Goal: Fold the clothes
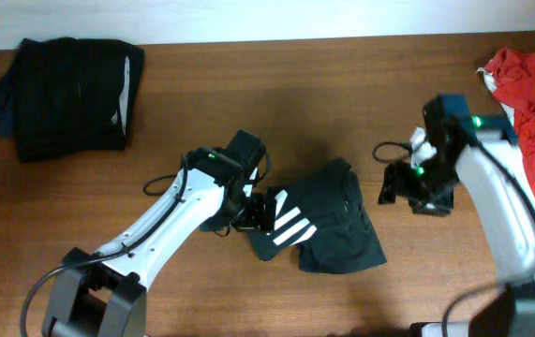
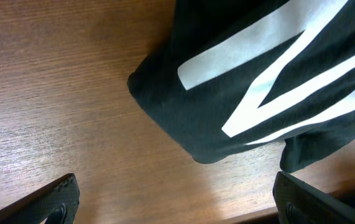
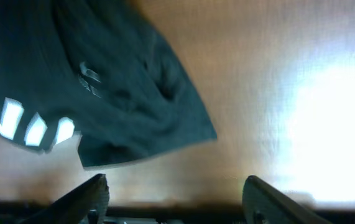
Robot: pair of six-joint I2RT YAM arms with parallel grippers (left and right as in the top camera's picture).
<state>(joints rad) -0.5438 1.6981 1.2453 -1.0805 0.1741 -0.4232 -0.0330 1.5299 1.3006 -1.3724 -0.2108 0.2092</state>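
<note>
T-shirt (image 1: 328, 220) lies mid-table in a bunched, partly folded heap, white stripes up: soft, limp, light cloth that likely sags and slips out of fold unless pinched at an edge or corner, the near left corner looking the handiest. Left gripper (image 1: 253, 213) sits right at that corner, jaws wide and empty; right gripper (image 1: 400, 190) hangs near the shirt's right side, jaws apart, nothing between them. Dark folded pile (image 1: 61, 94) far left and red garment (image 1: 534, 94) far right lie well apart, nothing obstructing on the table (image 1: 295, 94).
</note>
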